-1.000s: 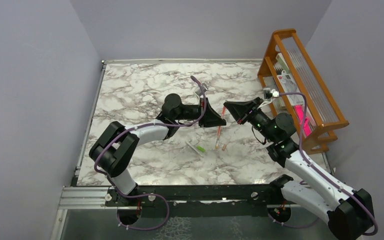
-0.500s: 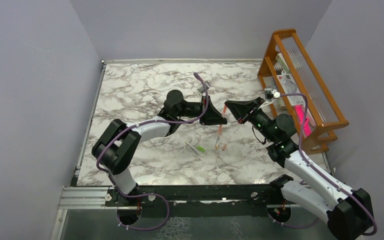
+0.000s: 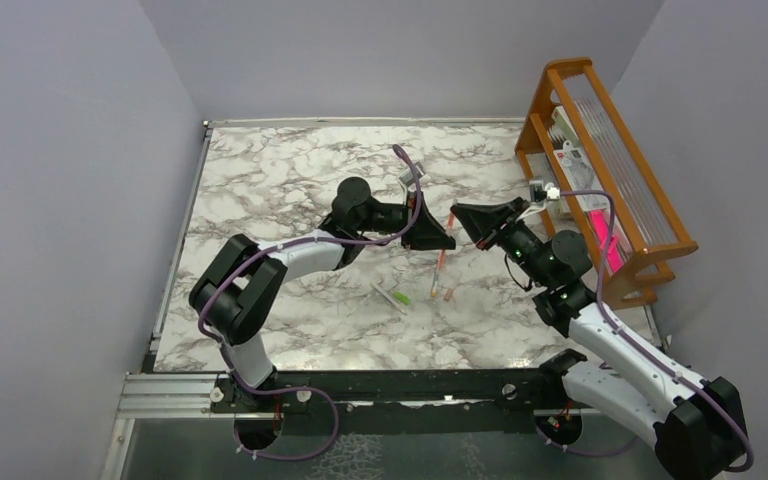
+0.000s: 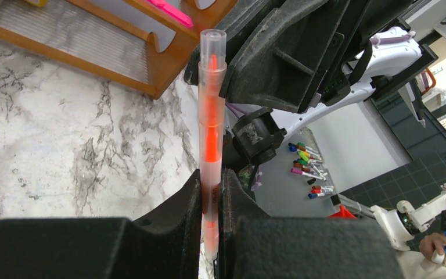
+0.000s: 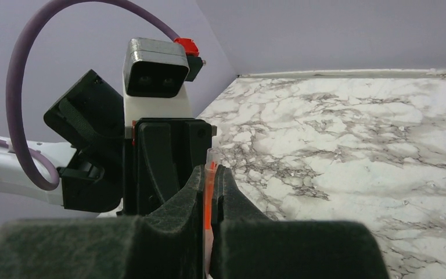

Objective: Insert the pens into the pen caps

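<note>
My left gripper (image 3: 430, 232) and right gripper (image 3: 468, 222) meet tip to tip above the middle of the marble table (image 3: 280, 190). Between them is a thin pen (image 3: 449, 221) with orange inside. In the left wrist view my left gripper (image 4: 211, 180) is shut on this pen (image 4: 211, 133), a frosted barrel with an orange core; a clear cap (image 4: 213, 46) sits over its tip, beside the right gripper's fingers (image 4: 279, 58). In the right wrist view my right gripper (image 5: 210, 174) is shut on that clear capped end (image 5: 211, 165).
On the table below the grippers lie an orange-red pen (image 3: 438, 266), a whitish pen (image 3: 384, 291), a green cap (image 3: 401, 298) and a tan cap (image 3: 449, 295). A wooden rack (image 3: 600, 150) stands at the right edge. Pale lavender-grey walls enclose the table.
The left gripper has barely moved. The pen between them has stayed at about the same height. The things lying on the table have not moved.
</note>
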Tool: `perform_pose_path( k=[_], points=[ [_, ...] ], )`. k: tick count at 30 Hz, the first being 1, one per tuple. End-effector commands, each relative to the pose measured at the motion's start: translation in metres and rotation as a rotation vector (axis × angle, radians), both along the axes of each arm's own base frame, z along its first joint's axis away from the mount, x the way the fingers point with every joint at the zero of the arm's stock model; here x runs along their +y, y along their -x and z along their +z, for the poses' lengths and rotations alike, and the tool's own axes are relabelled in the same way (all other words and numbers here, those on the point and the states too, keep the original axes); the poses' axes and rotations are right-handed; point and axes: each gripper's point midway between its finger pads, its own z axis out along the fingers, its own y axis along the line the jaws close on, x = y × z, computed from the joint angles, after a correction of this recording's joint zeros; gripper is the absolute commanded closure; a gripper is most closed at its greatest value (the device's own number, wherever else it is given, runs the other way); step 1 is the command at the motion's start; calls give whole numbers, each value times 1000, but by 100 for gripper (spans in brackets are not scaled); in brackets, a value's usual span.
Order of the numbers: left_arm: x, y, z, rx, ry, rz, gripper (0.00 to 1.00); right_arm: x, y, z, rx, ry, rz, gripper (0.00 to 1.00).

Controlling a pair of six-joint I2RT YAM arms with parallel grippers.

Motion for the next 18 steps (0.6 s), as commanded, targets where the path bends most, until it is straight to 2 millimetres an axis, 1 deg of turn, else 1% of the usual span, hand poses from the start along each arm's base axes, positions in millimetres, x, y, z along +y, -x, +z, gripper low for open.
perform_pose_path(
  k=[1,5,11,14,18],
  points=[
    [14,-67,128,-254,317,308,100,23,75,-130,423,214,324,99],
    [13,-67,131,-260,322,300,100,24,77,-131,429,216,332,99],
    [14,-66,125,-254,309,305,100,21,73,-124,404,221,309,99],
    [15,-63,120,-253,298,299,100,21,69,-113,376,215,291,99],
    [18,-60,102,-238,265,306,100,20,61,-90,331,186,254,99]
  ],
)
